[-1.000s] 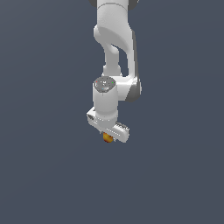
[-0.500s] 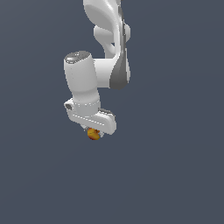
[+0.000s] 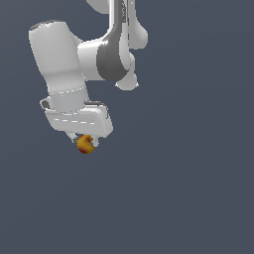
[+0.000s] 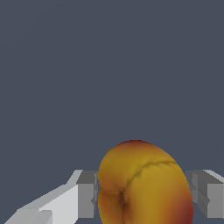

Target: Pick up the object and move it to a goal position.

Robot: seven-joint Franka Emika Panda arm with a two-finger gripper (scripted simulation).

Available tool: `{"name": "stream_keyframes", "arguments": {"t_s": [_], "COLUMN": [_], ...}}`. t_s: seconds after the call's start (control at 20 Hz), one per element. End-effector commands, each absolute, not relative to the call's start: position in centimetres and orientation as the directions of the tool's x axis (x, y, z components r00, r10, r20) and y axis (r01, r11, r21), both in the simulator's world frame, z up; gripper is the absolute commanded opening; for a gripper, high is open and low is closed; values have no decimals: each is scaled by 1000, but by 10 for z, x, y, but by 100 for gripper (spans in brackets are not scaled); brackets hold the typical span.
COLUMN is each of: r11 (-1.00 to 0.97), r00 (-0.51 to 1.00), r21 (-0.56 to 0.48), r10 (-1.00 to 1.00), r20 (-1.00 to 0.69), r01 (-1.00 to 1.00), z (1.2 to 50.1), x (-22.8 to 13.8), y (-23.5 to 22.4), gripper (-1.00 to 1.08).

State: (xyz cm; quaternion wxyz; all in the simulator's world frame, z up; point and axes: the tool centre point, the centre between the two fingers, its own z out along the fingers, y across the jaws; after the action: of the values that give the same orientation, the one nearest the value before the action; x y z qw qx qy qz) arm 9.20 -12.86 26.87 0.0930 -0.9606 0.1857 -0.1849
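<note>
While the small round yellow-orange peach with red patches (image 3: pixel 85 144) hangs pinched in the white end effector (image 3: pixel 84 140), the carry step is in hand.

From the exterior view, the white-and-grey robot arm (image 3: pixel 106 59) reaches down toward the exterior view's left, and the peach sits just under the end effector's white body, held against the plain dark grey backdrop with no goal marker showing. From the wrist view, the peach (image 4: pixel 144 183) fills the gap between the grey fingers (image 4: pixel 86 192), which press on it from both sides. Judging by this, lifting is done; the next move calls for steady travel to the goal without loosening the grip, since a round thing may slip.
</note>
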Motion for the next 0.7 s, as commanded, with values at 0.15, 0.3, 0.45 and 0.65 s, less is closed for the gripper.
{"name": "stream_keyframes", "arguments": {"t_s": [0.15,0.3,0.45,0.65], "r11": [-924,-927,-929,-930], "r00": [854,848,841,833], "r21": [-285,-301,-315,-330], "r10": [-354,-336,-322,-307], "r20": [382,410,434,460], "r01": [-255,-222,-193,-161], "z": [314,336,355,375], "x": [99,102,105,107], "y": [-157,-171,-184,-198], "gripper": [-100,-100,-100,-100]}}
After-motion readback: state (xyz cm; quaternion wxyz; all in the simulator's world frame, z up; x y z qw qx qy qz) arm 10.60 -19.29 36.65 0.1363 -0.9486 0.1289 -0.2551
